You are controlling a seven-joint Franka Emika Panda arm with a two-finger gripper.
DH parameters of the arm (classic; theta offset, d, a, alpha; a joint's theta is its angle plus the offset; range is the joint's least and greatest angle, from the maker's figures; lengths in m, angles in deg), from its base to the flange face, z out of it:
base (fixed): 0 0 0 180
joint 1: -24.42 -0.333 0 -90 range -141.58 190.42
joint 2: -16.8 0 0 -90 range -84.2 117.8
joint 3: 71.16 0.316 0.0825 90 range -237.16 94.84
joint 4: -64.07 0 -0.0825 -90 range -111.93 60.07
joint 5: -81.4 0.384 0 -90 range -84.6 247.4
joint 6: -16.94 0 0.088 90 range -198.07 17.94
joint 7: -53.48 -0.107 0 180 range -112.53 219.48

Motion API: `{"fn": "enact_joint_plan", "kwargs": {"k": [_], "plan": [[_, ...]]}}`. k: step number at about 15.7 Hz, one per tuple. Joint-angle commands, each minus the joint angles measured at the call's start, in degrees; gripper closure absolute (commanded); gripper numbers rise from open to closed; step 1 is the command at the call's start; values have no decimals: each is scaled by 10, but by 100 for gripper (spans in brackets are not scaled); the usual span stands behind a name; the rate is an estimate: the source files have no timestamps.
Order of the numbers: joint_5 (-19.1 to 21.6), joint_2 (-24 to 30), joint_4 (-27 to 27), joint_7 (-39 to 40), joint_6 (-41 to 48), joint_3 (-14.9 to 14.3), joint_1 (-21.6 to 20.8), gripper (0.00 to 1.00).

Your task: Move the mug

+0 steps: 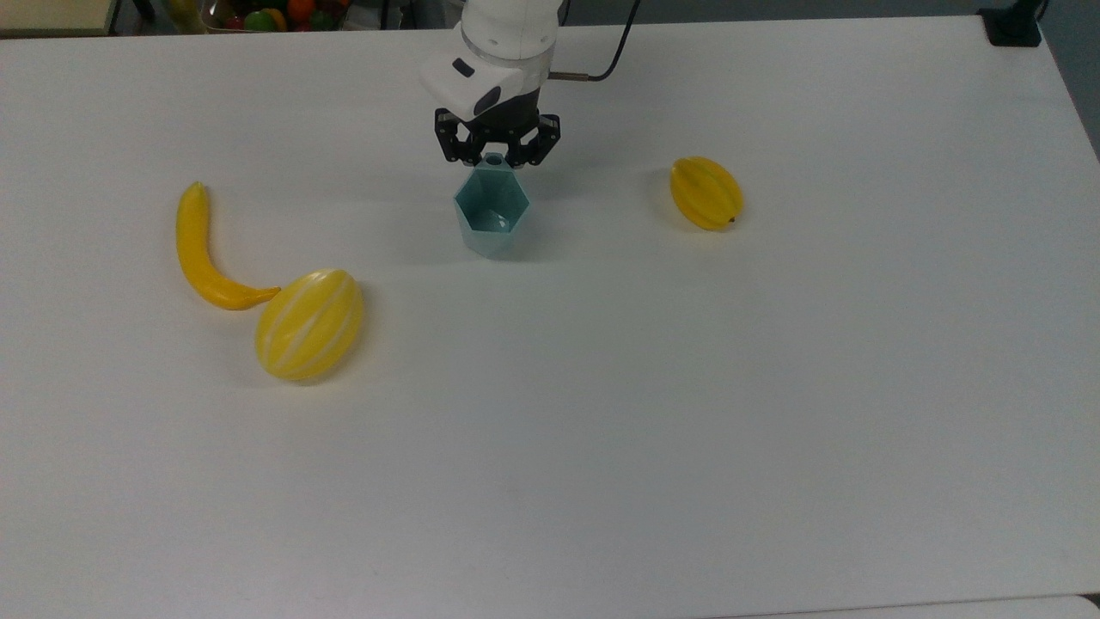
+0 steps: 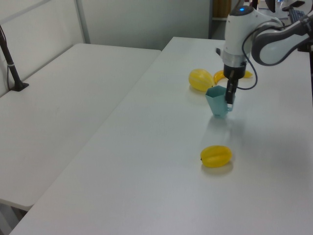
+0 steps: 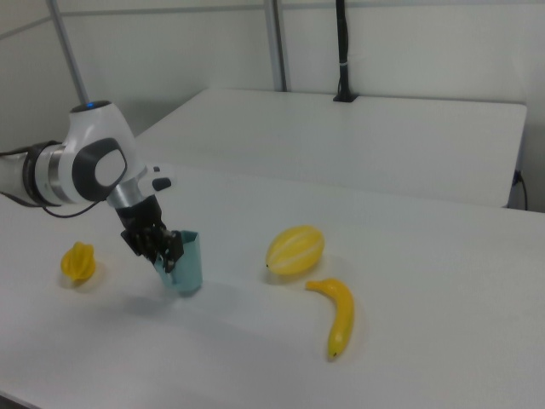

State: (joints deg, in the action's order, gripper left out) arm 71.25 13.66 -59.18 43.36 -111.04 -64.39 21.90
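Hand (image 1: 494, 159) pinches the mug (image 1: 491, 211) by its handle, airborne at upper centre — could swing and slip!

Banana (image 1: 199, 252) touching striped melon (image 1: 310, 324); starfruit (image 1: 706, 193) apart.

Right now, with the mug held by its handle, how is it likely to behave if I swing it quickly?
The gripper pinches only the handle on the side of the mug, so the mug may pivot or swing. It looks like a thin, stiff, empty shell, so probably light. In the right view it hangs tilted, and its narrow base may tip on landing.
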Motion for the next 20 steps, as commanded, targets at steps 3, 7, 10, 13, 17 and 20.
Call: {"fn": "enact_joint_plan", "kwargs": {"k": [3, 7, 10, 13, 17, 20], "plan": [[-12, 33, -52, -20, -24, 3, 15, 59], [-13, 32, -48, -14, 3, 3, 12, 0], [-14, 38, -18, -13, 72, 3, 8, 0], [-8, 39, 52, -10, 141, 4, 8, 0], [36, 38, 168, -10, 214, -5, 14, 0], [81, 40, 228, -10, 272, -37, 13, 0]]}}
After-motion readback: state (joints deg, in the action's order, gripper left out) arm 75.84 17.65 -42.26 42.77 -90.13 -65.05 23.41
